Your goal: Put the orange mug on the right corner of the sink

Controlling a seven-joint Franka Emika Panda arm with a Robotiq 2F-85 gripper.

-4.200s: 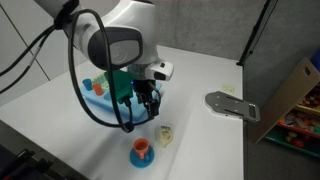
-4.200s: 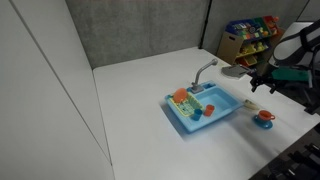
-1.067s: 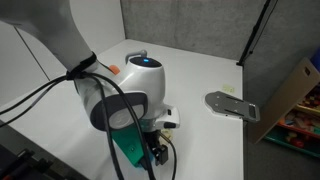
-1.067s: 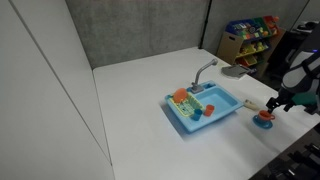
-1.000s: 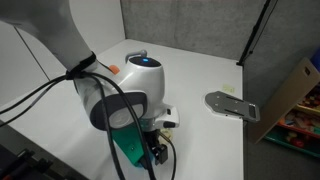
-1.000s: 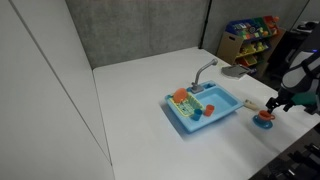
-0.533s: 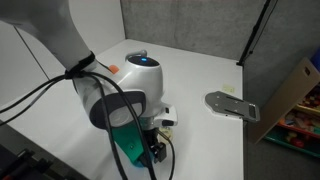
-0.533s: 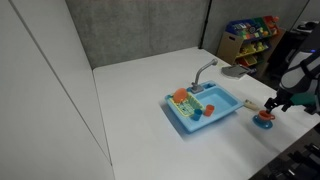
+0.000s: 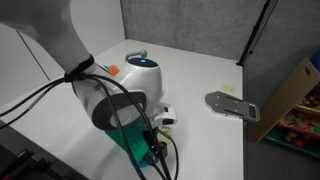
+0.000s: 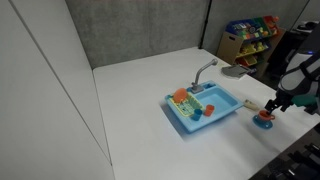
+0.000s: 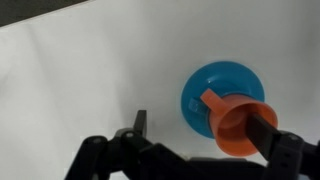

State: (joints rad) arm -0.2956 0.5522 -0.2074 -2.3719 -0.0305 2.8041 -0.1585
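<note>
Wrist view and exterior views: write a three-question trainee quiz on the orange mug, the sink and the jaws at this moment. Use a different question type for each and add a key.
1. Multiple choice: in the wrist view, the orange mug stands on
A. the blue saucer
B. a dish rack
C. a flat orange dish

2. True or false: in an exterior view, the mug stands on the table, outside the sink and apart from it.

3. Fill in: in the wrist view the jaws stand ___ (open or shut), with one finger at the mug's mouth.

Key: 1 A; 2 true; 3 open.
</note>
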